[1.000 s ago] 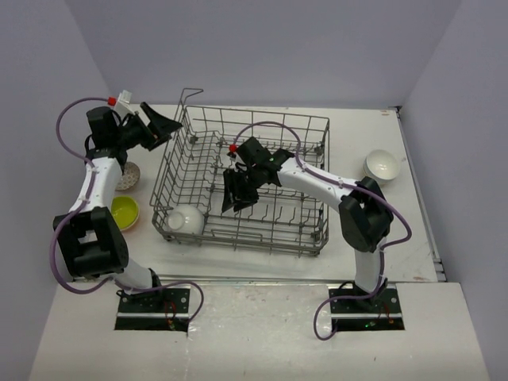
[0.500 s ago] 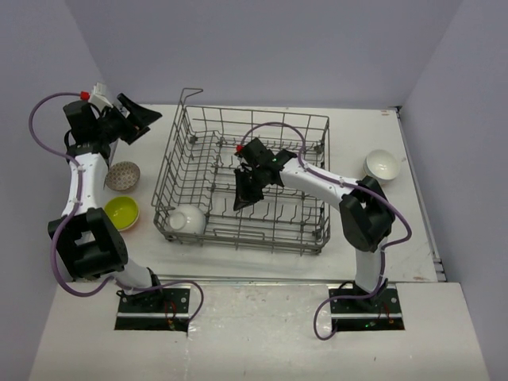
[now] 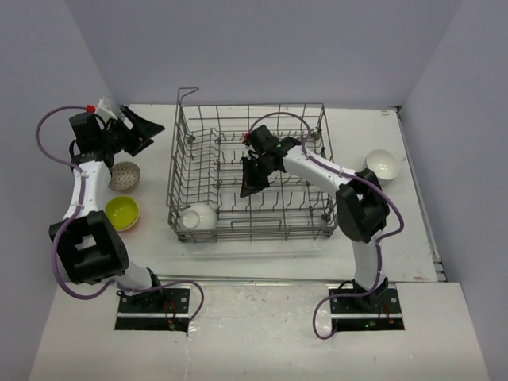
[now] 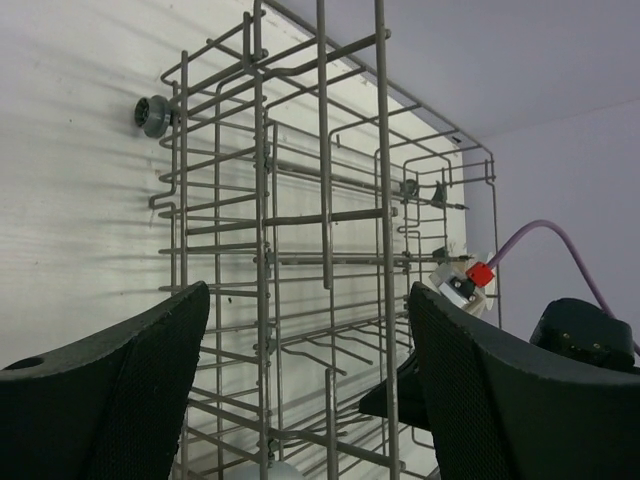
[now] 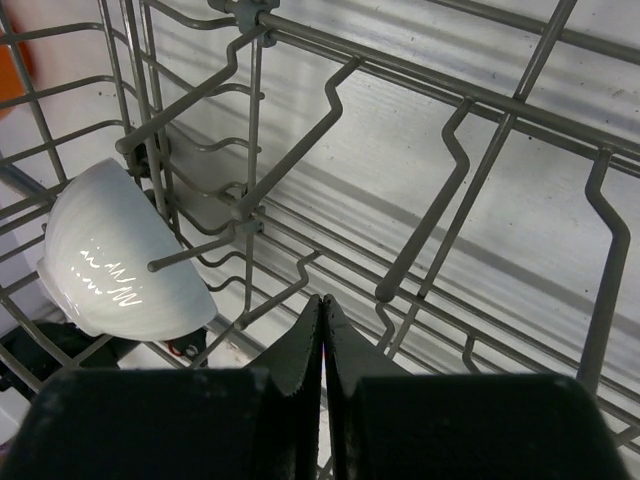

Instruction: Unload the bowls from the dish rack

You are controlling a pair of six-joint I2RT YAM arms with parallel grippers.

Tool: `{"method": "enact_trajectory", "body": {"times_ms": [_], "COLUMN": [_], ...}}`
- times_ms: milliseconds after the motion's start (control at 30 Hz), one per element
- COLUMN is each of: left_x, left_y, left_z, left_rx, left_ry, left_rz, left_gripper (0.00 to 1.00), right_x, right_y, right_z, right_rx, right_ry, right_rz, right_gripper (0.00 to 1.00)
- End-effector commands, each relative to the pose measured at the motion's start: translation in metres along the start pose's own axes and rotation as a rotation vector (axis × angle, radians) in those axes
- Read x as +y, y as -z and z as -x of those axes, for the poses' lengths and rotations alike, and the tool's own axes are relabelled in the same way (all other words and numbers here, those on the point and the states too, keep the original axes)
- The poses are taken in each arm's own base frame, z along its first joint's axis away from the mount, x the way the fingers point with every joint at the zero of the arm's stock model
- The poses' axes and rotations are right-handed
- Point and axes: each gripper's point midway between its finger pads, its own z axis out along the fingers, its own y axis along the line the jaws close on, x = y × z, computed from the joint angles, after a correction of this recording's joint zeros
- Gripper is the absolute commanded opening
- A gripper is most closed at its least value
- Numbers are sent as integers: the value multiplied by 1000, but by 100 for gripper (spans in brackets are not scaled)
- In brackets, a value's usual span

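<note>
One white bowl (image 3: 198,216) is left in the rack (image 3: 262,232), tipped on its side in the near-left corner. The right gripper (image 3: 252,178) sits low among the middle tines with its fingers (image 5: 300,350) pressed together and nothing between them. The left gripper (image 3: 143,127) hangs outside the rack's far-left corner with its fingers (image 4: 130,380) spread wide. Three bowls are already out: a speckled bowl (image 3: 123,175) and a yellow bowl (image 3: 125,212) left of the rack, and another white bowl (image 3: 382,165) to its right.

The danger is snagging: the right gripper, buried in the wires, could catch a tine and drag the rack, rolling the bowl out of reach. The rack already sits squarer than a second ago, its bowl has shifted with it, and the right gripper has drawn back toward the rack's far side.
</note>
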Motion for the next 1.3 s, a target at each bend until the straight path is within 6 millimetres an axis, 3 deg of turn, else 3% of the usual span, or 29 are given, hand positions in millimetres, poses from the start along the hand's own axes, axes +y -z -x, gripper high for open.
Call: {"method": "enact_trajectory", "body": {"times_ms": [0,67,100,200,400,533,633,733,767,867,1267], "left_x": [-6,-4,-5,-2,-1,-1,-2,-3,-3,-4,-8], "left_y": [10,10,11,11,10,11,11,12,12,13,15], "left_z": [0,-4,-4,-7,-11,-13,-15,-17,-18,-20,-24], "left_rx": [-18,-13,-14,-11,-8,-1,3,7,10,18,39], "left_ry": [-47,-43,-47,-36,-17,-11,-9,-7,-6,-4,2], "left_rz": [-10,-9,-9,-8,-13,-14,-18,-21,-23,-30,-51], "left_gripper": [80,80,80,79,80,79,75,66,55,40,38], "right_x": [-4,9,21,47,82,105,111,122,125,130,148], "right_y": [16,29,47,76,103,96,83,77,75,66,33], "right_z": [18,12,12,2,-15,-33,-40,-43,-45,-47,-57], "right_rx": [-65,-84,-119,-140,-118,-38,17,29,37,61,115], "right_ry": [55,79,101,136,211,286,296,316,314,304,306], "right_rz": [-22,3,22,64,113,167,183,209,222,243,250], "right_gripper": [0,1,2,10,25,33,39,40,37,36,39]}}
